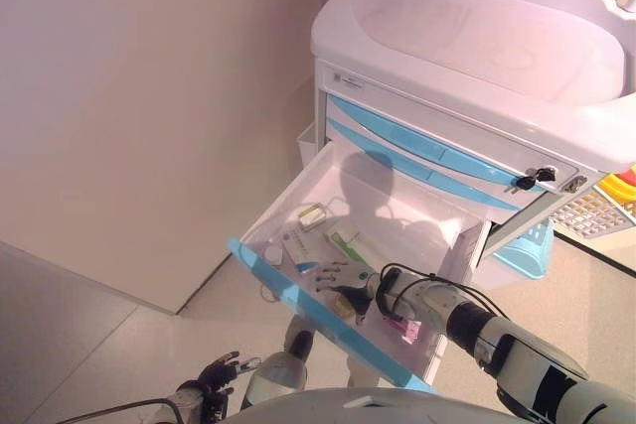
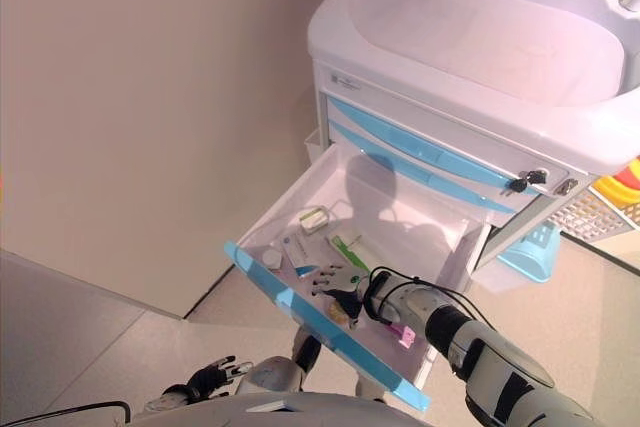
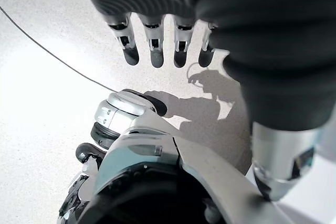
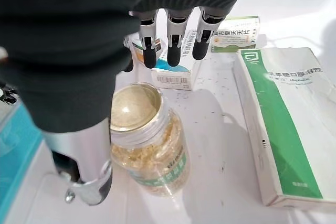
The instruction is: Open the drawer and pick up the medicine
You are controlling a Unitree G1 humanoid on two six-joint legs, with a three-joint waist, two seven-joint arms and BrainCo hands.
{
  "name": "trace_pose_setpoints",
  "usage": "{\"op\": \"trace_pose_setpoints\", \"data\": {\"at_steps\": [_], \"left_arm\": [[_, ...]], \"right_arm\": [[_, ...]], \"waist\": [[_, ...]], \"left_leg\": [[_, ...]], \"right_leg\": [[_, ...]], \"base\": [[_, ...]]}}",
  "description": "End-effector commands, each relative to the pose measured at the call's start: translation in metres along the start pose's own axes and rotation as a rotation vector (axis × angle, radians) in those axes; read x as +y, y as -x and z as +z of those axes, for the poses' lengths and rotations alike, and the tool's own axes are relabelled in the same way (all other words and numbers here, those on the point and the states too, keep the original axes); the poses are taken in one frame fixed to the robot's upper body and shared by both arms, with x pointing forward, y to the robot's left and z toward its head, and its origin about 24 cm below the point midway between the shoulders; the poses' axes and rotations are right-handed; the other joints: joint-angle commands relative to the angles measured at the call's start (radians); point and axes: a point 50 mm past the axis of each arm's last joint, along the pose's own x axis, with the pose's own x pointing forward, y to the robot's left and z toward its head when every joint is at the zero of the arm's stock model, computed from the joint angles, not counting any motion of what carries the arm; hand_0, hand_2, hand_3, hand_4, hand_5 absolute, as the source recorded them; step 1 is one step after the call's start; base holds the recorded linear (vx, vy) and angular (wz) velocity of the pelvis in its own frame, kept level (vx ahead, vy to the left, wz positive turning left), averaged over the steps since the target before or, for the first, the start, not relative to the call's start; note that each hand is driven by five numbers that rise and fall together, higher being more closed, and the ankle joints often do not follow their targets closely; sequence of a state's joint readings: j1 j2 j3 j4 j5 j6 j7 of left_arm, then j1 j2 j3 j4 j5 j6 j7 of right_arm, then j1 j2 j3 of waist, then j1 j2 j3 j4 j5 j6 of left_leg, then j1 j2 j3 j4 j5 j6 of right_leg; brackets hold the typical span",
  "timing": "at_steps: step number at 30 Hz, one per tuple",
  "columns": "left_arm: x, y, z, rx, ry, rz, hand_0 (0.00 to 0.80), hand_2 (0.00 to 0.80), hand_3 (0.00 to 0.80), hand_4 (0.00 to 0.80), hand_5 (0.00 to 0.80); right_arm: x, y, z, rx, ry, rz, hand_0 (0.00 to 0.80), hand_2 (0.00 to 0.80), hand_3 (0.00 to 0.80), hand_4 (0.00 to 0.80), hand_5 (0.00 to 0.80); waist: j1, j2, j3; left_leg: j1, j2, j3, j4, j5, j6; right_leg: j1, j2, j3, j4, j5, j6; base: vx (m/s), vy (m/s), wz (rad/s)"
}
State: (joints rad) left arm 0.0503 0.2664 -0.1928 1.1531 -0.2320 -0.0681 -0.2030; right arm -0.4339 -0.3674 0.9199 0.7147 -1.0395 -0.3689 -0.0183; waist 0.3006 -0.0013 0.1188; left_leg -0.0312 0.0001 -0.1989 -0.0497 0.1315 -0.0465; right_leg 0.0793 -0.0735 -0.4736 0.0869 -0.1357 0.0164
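The white medical cart (image 1: 467, 57) with pale-blue drawer fronts stands against a beige wall. Its lowest drawer, a white tray with a light-blue front edge (image 1: 318, 320), is pulled fully out.

The right hand (image 2: 345, 287) is inside the open drawer, above its contents. In the right wrist view the fingers (image 4: 174, 45) are straight and spread apart, and the thumb (image 4: 92, 182) stands clear; nothing is clamped.

The medicine lies on the drawer floor. A clear plastic jar with a gold lid and a green label (image 4: 147, 148), filled with yellow granules, stands upright between the thumb and the fingers, directly below the palm; contact with the hand cannot be confirmed. A long white-and-green carton (image 4: 281, 124) lies beside the jar. A white-and-blue carton (image 4: 176, 72) lies just past the fingertips, and a small green-and-white carton (image 4: 239, 32) lies behind it. A small pink item (image 2: 404, 334) lies near the front edge of the drawer.

The left hand (image 1: 214, 376) hangs low beside the robot, above the grey floor (image 3: 47, 98), with fingers (image 3: 156, 45) straight, apart and empty.
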Motion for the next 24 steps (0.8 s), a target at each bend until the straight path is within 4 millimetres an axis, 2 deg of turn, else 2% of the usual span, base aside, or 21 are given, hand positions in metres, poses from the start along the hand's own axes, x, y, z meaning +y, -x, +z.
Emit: {"op": "trace_pose_setpoints", "data": {"at_steps": [1, 24], "left_arm": [[-0.004, -0.002, 0.0, 0.037, -0.094, -0.032, 0.0, 0.0, 0.0, 0.0, 0.0], [-0.006, -0.003, 0.001, 0.035, -0.105, -0.037, 0.0, 0.0, 0.0, 0.0, 0.0]], "right_arm": [[-0.024, -0.007, 0.007, -0.045, 0.013, -0.087, 0.0, 0.0, 0.0, 0.0, 0.0], [-0.013, -0.01, 0.006, 0.025, 0.048, -0.034, 0.0, 0.0, 0.0, 0.0, 0.0]], "waist": [[0.012, -0.028, 0.033], [0.014, -0.026, 0.036]], "left_leg": [[0.035, -0.074, 0.006, -0.023, -0.065, 0.026], [0.037, -0.074, -0.001, -0.024, -0.066, 0.028]], "right_leg": [[0.02, -0.02, 0.037, -0.05, 0.09, 0.03], [0.022, -0.02, 0.033, -0.049, 0.089, 0.03]], "base": [[0.0, 0.0, 0.0], [0.001, 0.0, 0.01]]}}
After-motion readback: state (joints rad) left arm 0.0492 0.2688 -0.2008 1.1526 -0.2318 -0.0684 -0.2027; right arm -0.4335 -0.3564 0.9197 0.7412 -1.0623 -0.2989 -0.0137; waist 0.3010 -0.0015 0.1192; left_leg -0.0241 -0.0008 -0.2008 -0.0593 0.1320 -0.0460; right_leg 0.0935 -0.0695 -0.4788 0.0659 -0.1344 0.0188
